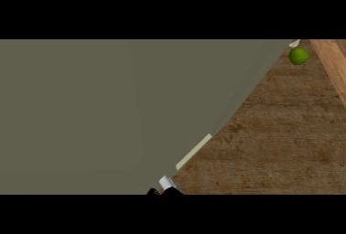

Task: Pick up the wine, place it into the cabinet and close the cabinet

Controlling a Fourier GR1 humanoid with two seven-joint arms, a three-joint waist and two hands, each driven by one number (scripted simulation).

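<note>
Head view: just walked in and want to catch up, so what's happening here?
A large flat grey-olive panel, apparently the cabinet door with a pale bar handle on its edge, fills most of the view beside the brown wooden counter. A small round green fruit lies far right. No wine bottle shows. A black-and-white scrap at the lower edge may be part of a hand; which one, I cannot tell.

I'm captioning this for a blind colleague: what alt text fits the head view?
A large grey cabinet door fills the left and centre, a pale handle along its edge. Wooden counter shows at right, with a green fruit near the top; a sliver of black hand at the lower edge.
</note>
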